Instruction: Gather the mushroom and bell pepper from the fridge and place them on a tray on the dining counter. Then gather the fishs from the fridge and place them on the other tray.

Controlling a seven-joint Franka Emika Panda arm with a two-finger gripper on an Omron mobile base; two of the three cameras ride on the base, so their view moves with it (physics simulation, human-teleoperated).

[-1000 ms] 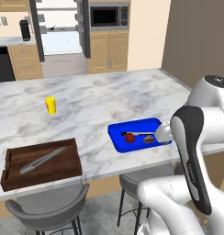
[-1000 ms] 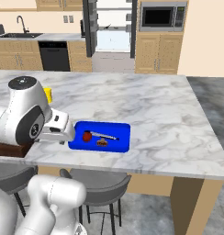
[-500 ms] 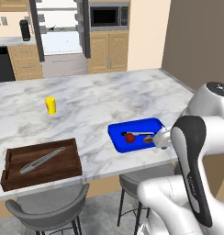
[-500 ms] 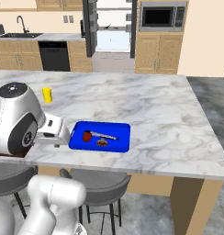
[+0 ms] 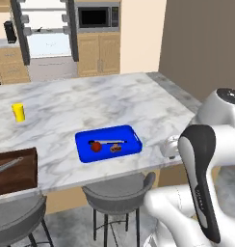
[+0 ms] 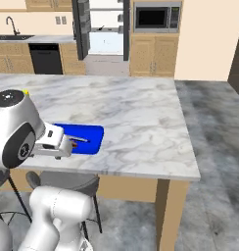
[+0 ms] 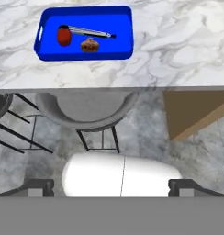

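step: mushroom and bell pepper in blue tray | claw: wide open, empty | next: drive on to get fish from fridge

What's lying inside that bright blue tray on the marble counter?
The blue tray holds a red bell pepper, a small brown mushroom and a slim silvery pair of tongs behind them. Nothing there is covered.

Even, bright rendered light throughout, soft faint shadows, no glare, slightly coarse detail.
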